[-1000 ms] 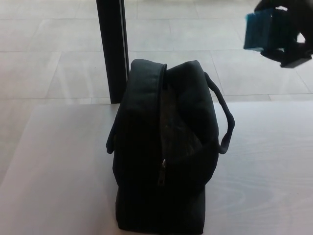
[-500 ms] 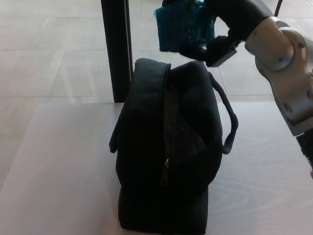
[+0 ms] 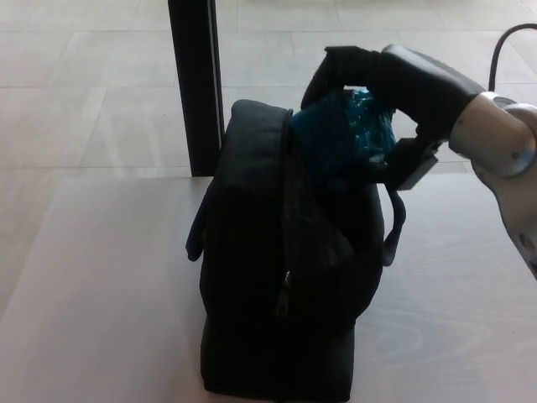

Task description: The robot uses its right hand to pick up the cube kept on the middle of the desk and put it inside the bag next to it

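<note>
The cube (image 3: 340,134) is teal-blue and glossy, with a slightly crinkled surface. Its lower part is lost in the dark top of the black bag (image 3: 277,277). My right arm (image 3: 503,143) comes in from the right with the grey wrist bent, and my right robot hand (image 3: 394,88) arches over the bag's far right top. The black fingers are clamped around the cube, which sits under my palm at the bag's opening. The bag stands upright on the pale counter (image 3: 101,285).
</note>
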Motion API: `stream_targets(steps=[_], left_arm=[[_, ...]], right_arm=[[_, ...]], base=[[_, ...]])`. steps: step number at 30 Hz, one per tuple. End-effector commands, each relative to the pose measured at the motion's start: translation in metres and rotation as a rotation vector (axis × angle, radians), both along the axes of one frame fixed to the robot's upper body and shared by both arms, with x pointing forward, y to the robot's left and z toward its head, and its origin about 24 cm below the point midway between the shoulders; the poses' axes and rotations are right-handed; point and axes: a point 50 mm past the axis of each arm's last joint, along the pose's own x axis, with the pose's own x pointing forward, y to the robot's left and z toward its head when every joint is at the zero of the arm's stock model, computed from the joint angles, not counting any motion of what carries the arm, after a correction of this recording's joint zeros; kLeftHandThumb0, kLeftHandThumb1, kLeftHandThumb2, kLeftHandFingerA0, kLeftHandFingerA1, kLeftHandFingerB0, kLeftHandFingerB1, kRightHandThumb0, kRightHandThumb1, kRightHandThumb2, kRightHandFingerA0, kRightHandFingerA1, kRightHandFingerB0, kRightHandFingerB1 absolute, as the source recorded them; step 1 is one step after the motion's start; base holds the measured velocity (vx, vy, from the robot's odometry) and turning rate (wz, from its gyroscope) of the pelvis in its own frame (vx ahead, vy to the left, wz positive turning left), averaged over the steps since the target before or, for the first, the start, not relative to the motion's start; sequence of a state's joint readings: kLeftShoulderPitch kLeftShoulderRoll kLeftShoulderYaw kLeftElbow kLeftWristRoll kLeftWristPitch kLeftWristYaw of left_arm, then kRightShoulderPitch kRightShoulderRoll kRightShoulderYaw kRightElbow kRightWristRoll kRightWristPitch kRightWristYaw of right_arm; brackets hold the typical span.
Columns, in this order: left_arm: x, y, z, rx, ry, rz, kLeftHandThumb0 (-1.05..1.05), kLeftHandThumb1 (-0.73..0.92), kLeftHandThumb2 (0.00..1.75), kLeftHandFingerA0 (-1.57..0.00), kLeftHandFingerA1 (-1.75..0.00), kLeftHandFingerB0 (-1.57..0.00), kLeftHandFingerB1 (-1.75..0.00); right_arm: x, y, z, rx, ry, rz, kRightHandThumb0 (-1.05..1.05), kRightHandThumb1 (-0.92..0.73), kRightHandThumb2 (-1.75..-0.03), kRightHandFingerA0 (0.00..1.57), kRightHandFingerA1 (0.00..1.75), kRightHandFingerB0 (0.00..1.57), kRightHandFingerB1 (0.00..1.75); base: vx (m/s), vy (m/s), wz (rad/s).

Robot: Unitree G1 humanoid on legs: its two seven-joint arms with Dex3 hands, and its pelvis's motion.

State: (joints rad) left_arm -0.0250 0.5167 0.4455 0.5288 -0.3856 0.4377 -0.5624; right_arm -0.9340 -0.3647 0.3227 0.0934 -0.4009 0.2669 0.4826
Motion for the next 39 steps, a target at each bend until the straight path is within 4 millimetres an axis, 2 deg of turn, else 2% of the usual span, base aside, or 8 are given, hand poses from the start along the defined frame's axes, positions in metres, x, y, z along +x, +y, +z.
stream_targets(steps=[1,11,17,22,25,26,30,39], left_arm=[[0.001,0.008,0.008,0.011,0.002,0.020,-0.58,0.26,1.06,-0.09,-0.64,0.00,-0.58],[0.005,0.006,0.008,0.017,0.002,-0.003,-0.58,0.31,1.08,-0.08,-0.64,0.00,-0.58],[0.008,0.005,0.010,0.005,-0.011,-0.003,-0.59,0.28,1.07,-0.08,-0.64,0.00,-0.59],[0.009,0.004,0.010,0.025,-0.011,-0.015,-0.59,0.25,1.05,-0.08,-0.64,0.00,-0.59],[0.009,0.005,0.010,0.020,-0.011,-0.017,-0.59,0.25,1.05,-0.08,-0.64,0.00,-0.59],[0.008,0.005,0.009,0.022,-0.008,-0.012,-0.59,0.25,1.05,-0.09,-0.64,0.00,-0.59],[0.008,0.004,0.008,0.000,-0.014,-0.010,-0.59,0.27,1.07,-0.09,-0.64,0.00,-0.59],[0.005,0.003,0.004,0.008,-0.001,0.000,-0.58,0.23,1.04,-0.09,-0.64,-0.01,-0.59]], right_arm=[[-0.002,-0.008,-0.003,0.004,0.072,0.012,-0.26,-0.48,-1.17,0.91,1.75,0.75,1.65],[-0.020,0.041,-0.044,-0.101,0.113,0.160,-0.31,-0.62,-0.85,0.90,1.75,0.81,0.87],[-0.021,0.068,-0.059,-0.148,0.060,0.238,-0.30,-0.49,-1.13,0.90,1.75,0.79,1.49],[-0.012,0.072,-0.072,-0.382,0.157,0.181,-0.27,-0.67,-0.76,0.86,1.65,0.77,0.94],[-0.005,0.060,-0.074,-0.644,0.243,0.139,-0.38,-0.58,-0.57,0.33,1.23,0.15,0.40],[-0.004,0.057,-0.074,-0.689,0.258,0.124,-0.49,-0.43,-0.68,0.00,0.47,0.04,0.26],[-0.001,0.049,-0.070,-0.757,0.239,0.093,-0.63,-0.36,-0.63,0.00,0.00,0.00,0.02],[-0.002,0.048,-0.041,-0.640,0.164,0.053,-1.01,-0.61,-0.95,0.00,0.30,0.00,0.00]], base=[[0.00,0.000,0.00],[0.00,0.000,0.00],[0.00,0.000,0.00],[0.00,0.000,0.00],[0.00,0.000,0.00],[0.00,0.000,0.00],[0.00,0.000,0.00],[0.00,0.000,0.00]])
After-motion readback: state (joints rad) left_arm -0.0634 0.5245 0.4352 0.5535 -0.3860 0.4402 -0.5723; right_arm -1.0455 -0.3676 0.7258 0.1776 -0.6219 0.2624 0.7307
